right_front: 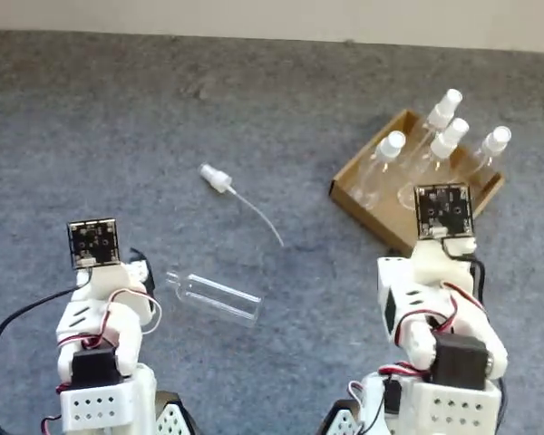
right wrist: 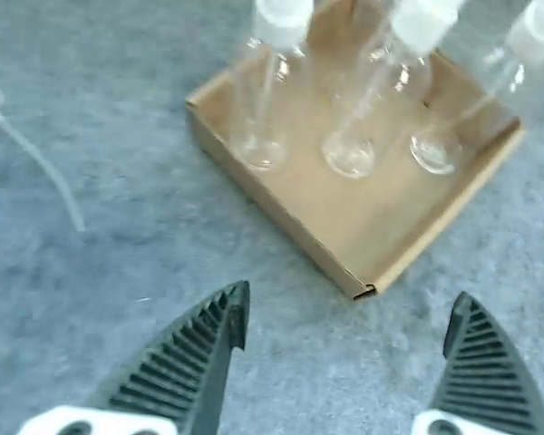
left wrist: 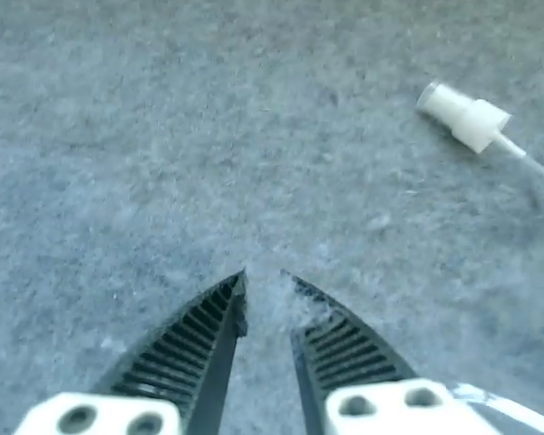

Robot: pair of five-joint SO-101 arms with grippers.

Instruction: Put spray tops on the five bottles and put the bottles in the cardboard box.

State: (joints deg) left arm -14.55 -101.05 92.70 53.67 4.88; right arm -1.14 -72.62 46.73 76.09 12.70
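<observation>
Here, grey felt tabletop (right_front: 118, 109) beneath cardboard box (right_front: 349, 192).

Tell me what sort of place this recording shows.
Probably a tabletop robot test bench: a grey felt-like cover, a left arm and right arm side by side, and a cardboard box holding spray bottles.

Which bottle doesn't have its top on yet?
The bottle lying flat on the table; those standing in the cardboard box all wear white tops.
</observation>
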